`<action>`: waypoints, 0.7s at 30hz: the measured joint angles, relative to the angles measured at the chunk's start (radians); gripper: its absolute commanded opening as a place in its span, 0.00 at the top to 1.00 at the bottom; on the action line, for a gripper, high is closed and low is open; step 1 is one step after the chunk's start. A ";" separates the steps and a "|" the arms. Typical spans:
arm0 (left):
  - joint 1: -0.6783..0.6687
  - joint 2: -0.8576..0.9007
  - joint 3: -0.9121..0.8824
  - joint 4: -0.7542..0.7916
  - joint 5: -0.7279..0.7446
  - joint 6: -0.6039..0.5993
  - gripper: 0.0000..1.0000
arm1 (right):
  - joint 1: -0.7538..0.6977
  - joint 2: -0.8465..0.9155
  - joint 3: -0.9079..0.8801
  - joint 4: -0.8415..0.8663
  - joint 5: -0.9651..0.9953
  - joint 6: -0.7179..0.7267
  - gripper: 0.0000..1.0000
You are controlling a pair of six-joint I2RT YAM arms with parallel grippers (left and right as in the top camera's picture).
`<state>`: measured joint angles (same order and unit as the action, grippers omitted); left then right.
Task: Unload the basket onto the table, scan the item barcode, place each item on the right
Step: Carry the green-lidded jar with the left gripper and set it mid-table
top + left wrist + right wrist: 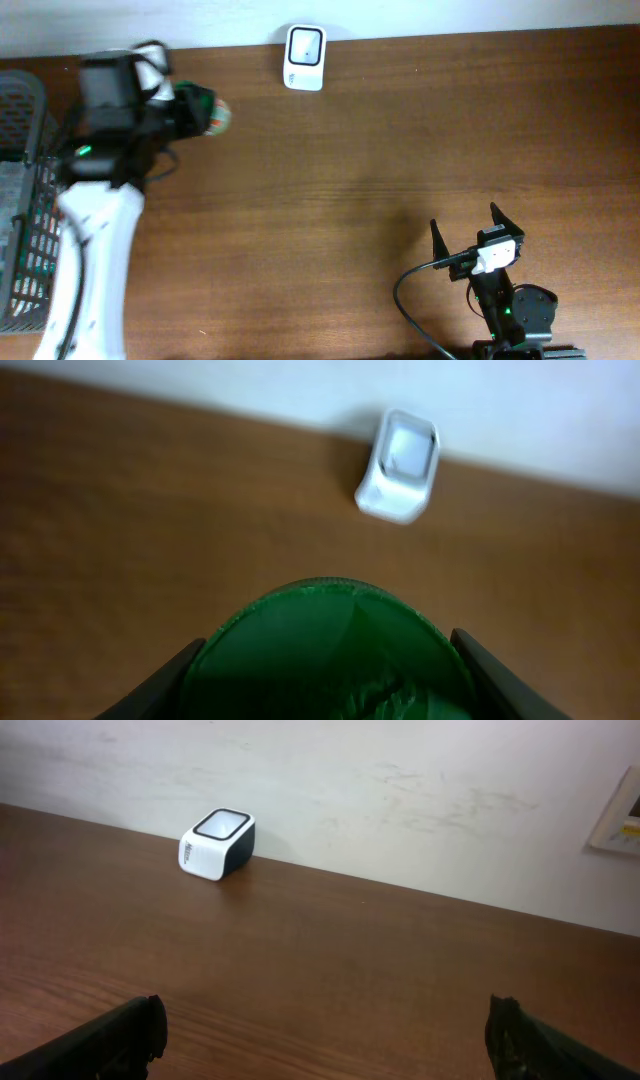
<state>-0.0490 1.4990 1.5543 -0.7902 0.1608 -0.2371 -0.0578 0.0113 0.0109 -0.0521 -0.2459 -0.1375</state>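
Nothing can be read. The scanner (304, 58) has small dark print on its white front face, but it is too small to make out, and the green item (330, 650) shows a printed label in the overhead view, too blurred to read. A pale framed sheet (620, 820) on the wall has a yellow patch; its writing is blurred.

There is one scanner, at the far edge of the table (350, 170), just beside the wall and a little left of the middle. The one green item is near the far left corner, gripped between the fingers of the left gripper (195, 110); in the left wrist view it fills the gap between the two fingers (150, 690). It is well apart from the scanner, with bare wood between them.

One grey mesh basket (20, 110) stands at the left edge, beside the left arm.

The right gripper (466, 222) is near the front right corner, its jaws spread wide with nothing between them. The wide middle of the table lies bare.
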 measured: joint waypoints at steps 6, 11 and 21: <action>-0.194 0.198 0.000 -0.005 -0.063 0.000 0.68 | 0.000 0.000 0.000 0.000 0.000 0.000 0.01; -0.306 0.312 0.000 -0.003 -0.141 -0.003 0.69 | 0.000 0.000 0.000 0.000 0.000 0.000 0.02; -0.374 0.486 0.000 0.029 -0.184 -0.019 0.73 | 0.000 0.000 0.000 0.000 0.000 0.000 0.02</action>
<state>-0.4229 1.9846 1.5543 -0.7609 -0.0231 -0.2565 -0.0578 0.0113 0.0109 -0.0521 -0.2459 -0.1375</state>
